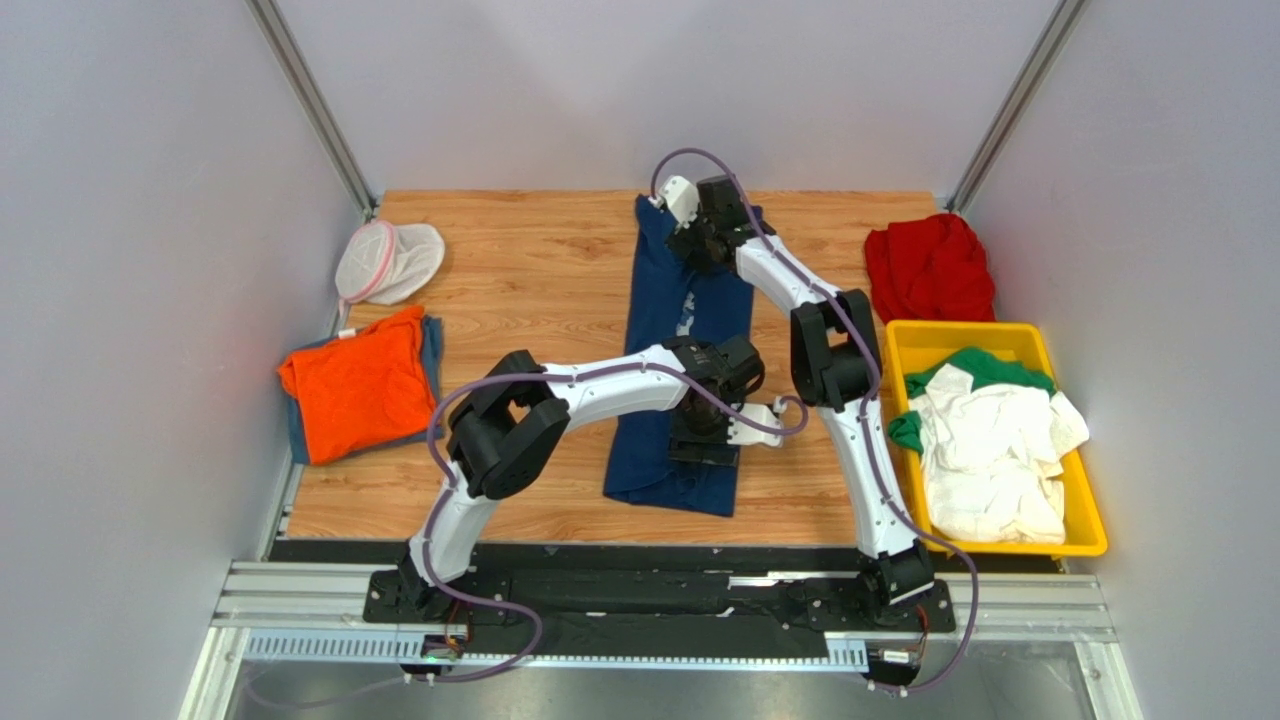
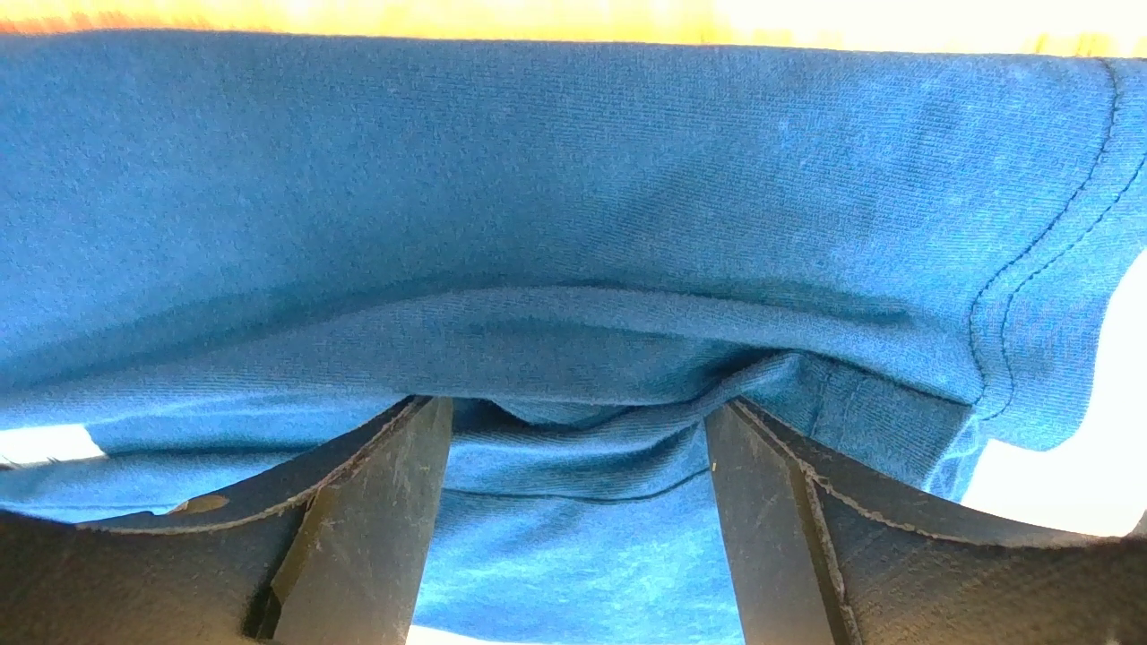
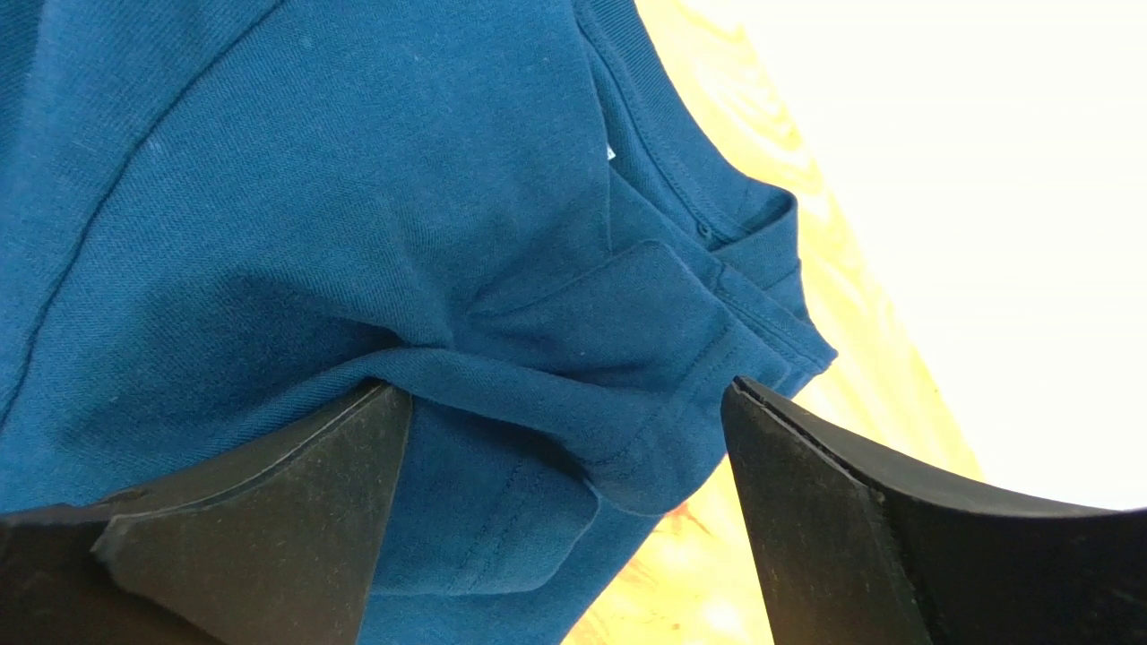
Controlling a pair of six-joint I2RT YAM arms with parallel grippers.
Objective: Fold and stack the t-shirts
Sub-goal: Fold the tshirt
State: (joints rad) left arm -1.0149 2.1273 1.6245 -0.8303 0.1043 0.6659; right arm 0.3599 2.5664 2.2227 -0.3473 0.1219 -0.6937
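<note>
Near right corner of the wooden table (image 1: 511, 285): yellow plastic bin (image 1: 1089, 528) holding a crumpled white t-shirt (image 1: 992, 450) over a green t-shirt (image 1: 984, 365). Centre: long folded navy blue t-shirt (image 1: 669, 323); left gripper (image 2: 579, 444) straddles its near hem, fingers spread; right gripper (image 3: 566, 417), fingers likewise spread, straddles its far end.

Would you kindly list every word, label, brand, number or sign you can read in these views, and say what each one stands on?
No text can be read in any view.
The pale print on the navy t-shirt: only a small patch shows in the top view, too small to read.
Both wrist views show plain navy cloth with no lettering.
</note>
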